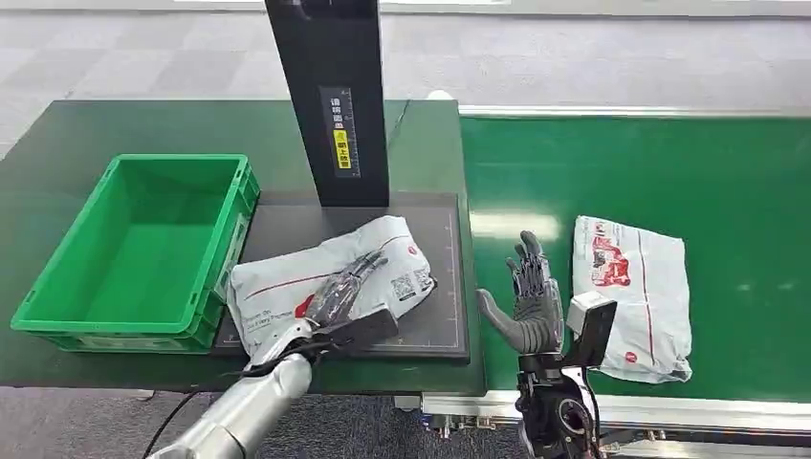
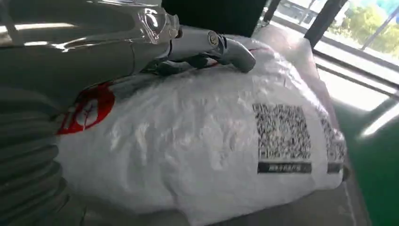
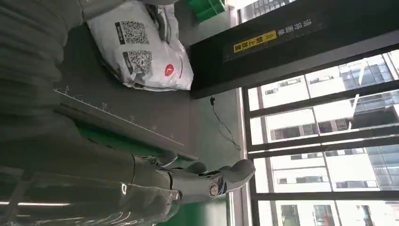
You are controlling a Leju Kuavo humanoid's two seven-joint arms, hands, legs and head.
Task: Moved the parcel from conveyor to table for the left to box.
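Observation:
A white plastic parcel (image 1: 330,279) with red print and QR labels lies on the dark mat (image 1: 435,325) of the table. My left hand (image 1: 342,287) rests flat on top of it, fingers stretched along its surface; the left wrist view shows the parcel (image 2: 211,155) close under the fingers (image 2: 211,44). My right hand (image 1: 529,296) hovers open, fingers spread and upright, over the near edge of the green conveyor (image 1: 669,163), holding nothing. A second white parcel (image 1: 633,292) lies on the conveyor just right of that hand. The right wrist view shows the first parcel (image 3: 141,44).
A green plastic crate (image 1: 143,249) stands on the table left of the mat, with nothing visible inside. A black upright post (image 1: 330,96) with a yellow label rises behind the mat. The table's front edge runs just below the mat.

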